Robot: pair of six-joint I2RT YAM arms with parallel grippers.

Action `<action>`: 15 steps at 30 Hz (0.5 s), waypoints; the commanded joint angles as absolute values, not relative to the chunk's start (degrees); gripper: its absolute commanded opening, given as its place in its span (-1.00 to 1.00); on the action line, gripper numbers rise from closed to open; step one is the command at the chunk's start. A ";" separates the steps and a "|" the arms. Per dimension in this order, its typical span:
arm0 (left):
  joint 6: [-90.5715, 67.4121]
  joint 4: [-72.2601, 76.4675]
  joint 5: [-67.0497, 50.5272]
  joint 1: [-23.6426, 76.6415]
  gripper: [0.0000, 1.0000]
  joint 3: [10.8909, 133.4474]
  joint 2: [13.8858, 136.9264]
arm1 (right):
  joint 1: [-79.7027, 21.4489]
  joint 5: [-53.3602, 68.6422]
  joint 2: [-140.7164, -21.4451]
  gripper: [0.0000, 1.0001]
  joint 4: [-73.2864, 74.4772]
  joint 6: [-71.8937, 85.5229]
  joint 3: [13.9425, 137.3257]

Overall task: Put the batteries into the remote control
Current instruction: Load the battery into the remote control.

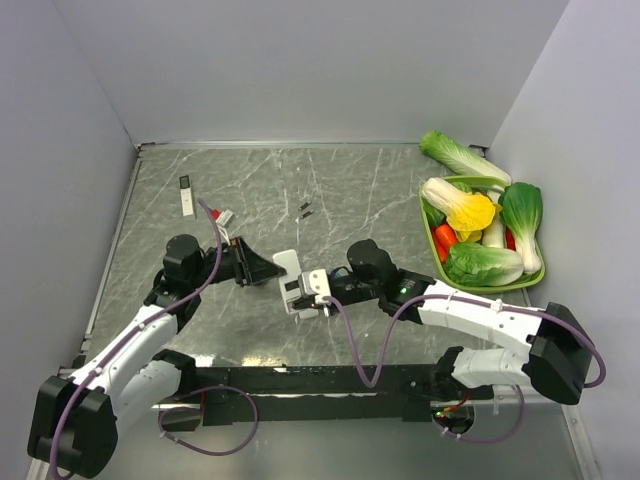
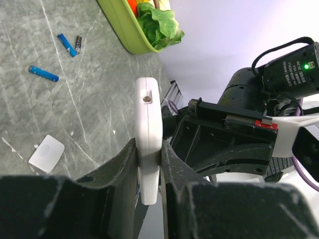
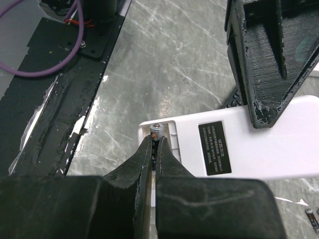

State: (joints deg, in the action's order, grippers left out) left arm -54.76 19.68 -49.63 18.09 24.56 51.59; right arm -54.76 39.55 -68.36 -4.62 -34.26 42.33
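My left gripper [image 1: 260,268] is shut on the white remote control [image 1: 286,263] and holds it on edge above the table; the left wrist view shows the remote [image 2: 148,114] clamped between both fingers. My right gripper [image 3: 155,142] is shut on a small battery [image 3: 157,131] with a silver end, and its tip sits in the open compartment at the end of the remote [image 3: 269,147]. Loose batteries [image 1: 305,208] lie on the table beyond. In the left wrist view two are blue [image 2: 43,73] and one is black [image 2: 78,44].
A green tray [image 1: 432,240] of toy vegetables stands at the right. A second slim remote [image 1: 186,196] lies at the back left, and a small white piece [image 1: 225,217] lies near it. A white cover [image 2: 46,153] lies on the marble table below the left gripper.
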 commanded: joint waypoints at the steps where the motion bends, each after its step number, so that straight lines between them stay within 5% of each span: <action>1: -53.36 18.73 -50.80 18.28 -0.98 28.39 51.24 | -54.93 40.17 -68.64 -1.00 -0.45 -38.05 45.35; 15: -54.67 19.77 -50.27 18.28 -0.98 28.30 54.05 | -55.02 40.25 -73.56 -0.79 10.19 -41.31 50.97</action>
